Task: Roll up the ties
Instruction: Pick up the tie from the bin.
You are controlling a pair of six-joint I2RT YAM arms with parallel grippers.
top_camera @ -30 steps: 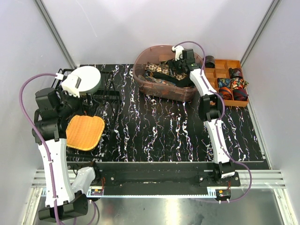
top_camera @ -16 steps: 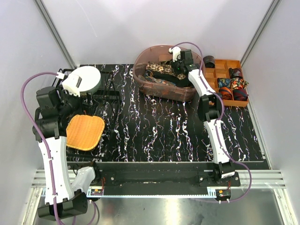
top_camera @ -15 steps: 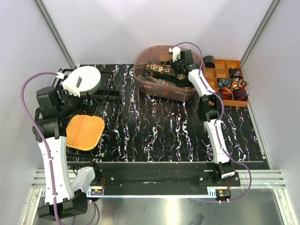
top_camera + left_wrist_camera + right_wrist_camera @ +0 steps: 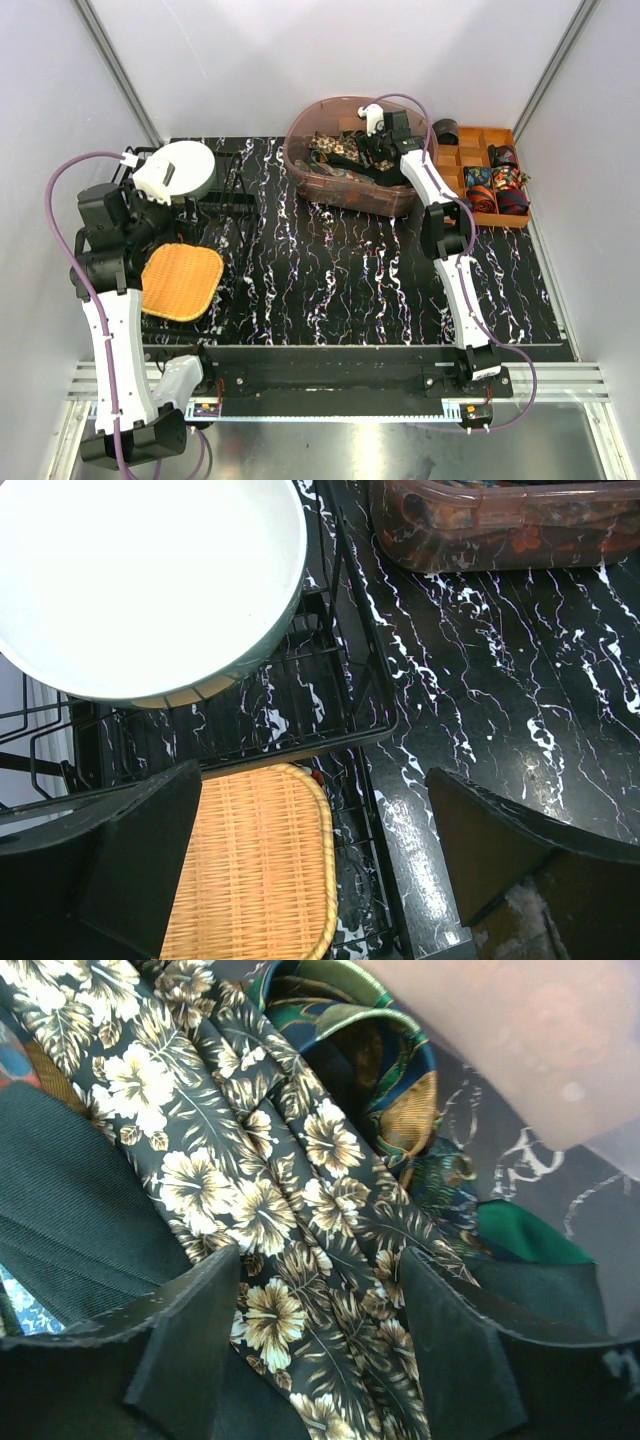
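From above, your right gripper (image 4: 377, 146) reaches down into the brown see-through tub (image 4: 300, 150) at the far side of the table (image 4: 330, 270), among the loose ties (image 4: 335, 150) heaped there. Just right of the tub, an orange divided tray (image 4: 478, 132) holds several rolled ties (image 4: 495, 185). The table is glossy black with white marble veins, closed in by plain pale walls (image 4: 300, 60). Your left gripper (image 4: 160, 195) hangs at the far left over a black wire rack (image 4: 235, 180) carrying a round white bowl (image 4: 190, 165), with a square woven mat (image 4: 180, 283) just nearer. In the left wrist view its jaws stand wide apart and hold nothing. Under them are the bowl's rim, the thin rack wires and the mat's rounded straw-coloured corner, with the tub's wall at the far right. In the right wrist view the jaws are apart, straddling a dark floral tie (image 4: 260, 1200) with cream blossoms that runs lengthwise between the two fingers (image 4: 190, 1350). You cannot tell whether they touch the cloth. A ribbed dark green tie (image 4: 70, 1220) lies to its left. A glossy blue-and-gold tie (image 4: 390, 1070) lies to its right, against the tub's wall.
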